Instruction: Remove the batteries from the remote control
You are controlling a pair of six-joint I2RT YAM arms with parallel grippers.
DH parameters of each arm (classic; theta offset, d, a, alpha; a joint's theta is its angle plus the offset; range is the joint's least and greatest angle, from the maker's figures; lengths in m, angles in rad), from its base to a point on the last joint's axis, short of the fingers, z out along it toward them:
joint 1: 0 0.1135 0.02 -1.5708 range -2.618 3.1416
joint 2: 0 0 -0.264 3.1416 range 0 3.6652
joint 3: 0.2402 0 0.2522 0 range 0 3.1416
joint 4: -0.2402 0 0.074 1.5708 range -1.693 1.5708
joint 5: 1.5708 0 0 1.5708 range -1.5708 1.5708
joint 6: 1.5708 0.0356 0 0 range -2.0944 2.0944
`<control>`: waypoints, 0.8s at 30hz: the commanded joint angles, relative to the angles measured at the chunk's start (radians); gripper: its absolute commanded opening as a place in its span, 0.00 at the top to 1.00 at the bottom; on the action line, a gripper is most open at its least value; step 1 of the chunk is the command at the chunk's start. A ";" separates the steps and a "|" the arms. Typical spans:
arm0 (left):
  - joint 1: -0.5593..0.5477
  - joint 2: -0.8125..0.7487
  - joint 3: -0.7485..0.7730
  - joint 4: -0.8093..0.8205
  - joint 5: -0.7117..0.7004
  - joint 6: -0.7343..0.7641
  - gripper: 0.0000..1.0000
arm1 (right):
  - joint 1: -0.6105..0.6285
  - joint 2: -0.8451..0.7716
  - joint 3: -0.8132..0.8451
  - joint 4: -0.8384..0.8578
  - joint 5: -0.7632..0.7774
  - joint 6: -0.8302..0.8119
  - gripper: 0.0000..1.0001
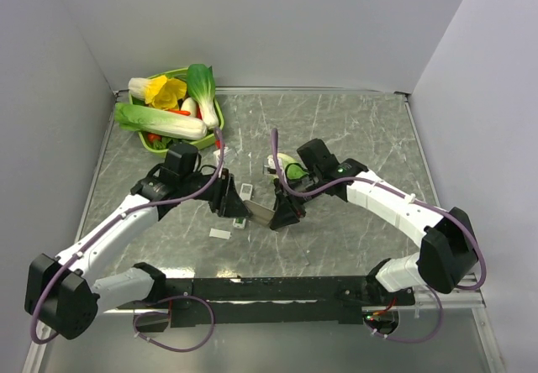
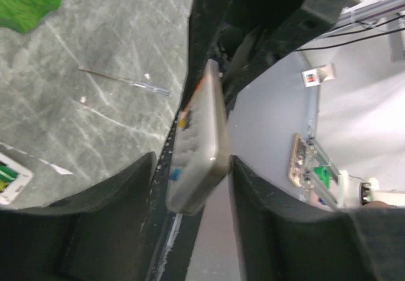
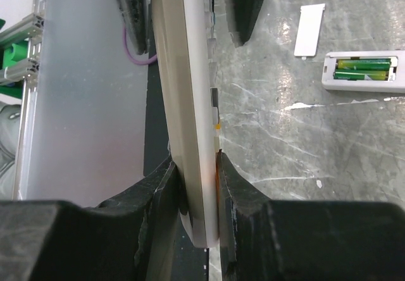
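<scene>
The remote control (image 3: 186,104) is off-white, its buttons (image 2: 184,119) orange and blue (blurred in the left wrist view). The 2 batteries (image 3: 364,74) are green with yellowish streaks, their casing (image 3: 361,86) white. The panel (image 3: 309,38) is plain white, the table (image 3: 285,142) grey marble with pale veins. The right gripper (image 3: 197,164) is black, the basket (image 1: 178,73) green.

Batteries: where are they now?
In the right wrist view, upper right, the green batteries sit in the open compartment of a white casing lying on the table, beside the loose white panel, apart from the remote held in the right gripper.
</scene>
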 commanded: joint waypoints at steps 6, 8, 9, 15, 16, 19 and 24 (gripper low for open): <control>-0.003 0.014 0.054 0.006 -0.027 0.016 0.34 | -0.009 0.005 0.018 0.011 -0.074 -0.035 1.00; -0.003 0.011 0.049 0.029 -0.022 0.002 0.33 | -0.009 0.009 0.022 0.011 -0.073 -0.038 1.00; -0.003 0.011 0.046 0.038 -0.017 -0.001 0.34 | -0.009 0.011 0.021 0.008 -0.071 -0.036 1.00; 0.003 -0.014 0.052 0.049 -0.022 -0.012 0.31 | -0.009 0.031 0.031 -0.004 -0.070 -0.041 1.00; 0.005 -0.020 0.057 0.038 -0.026 -0.003 0.32 | -0.009 0.037 0.034 -0.007 -0.068 -0.041 1.00; 0.014 -0.021 0.063 0.013 -0.046 0.011 0.37 | -0.009 0.040 0.041 -0.012 -0.056 -0.039 1.00; 0.037 -0.020 0.054 0.001 -0.020 0.022 0.49 | -0.009 0.039 0.041 -0.012 -0.056 -0.039 1.00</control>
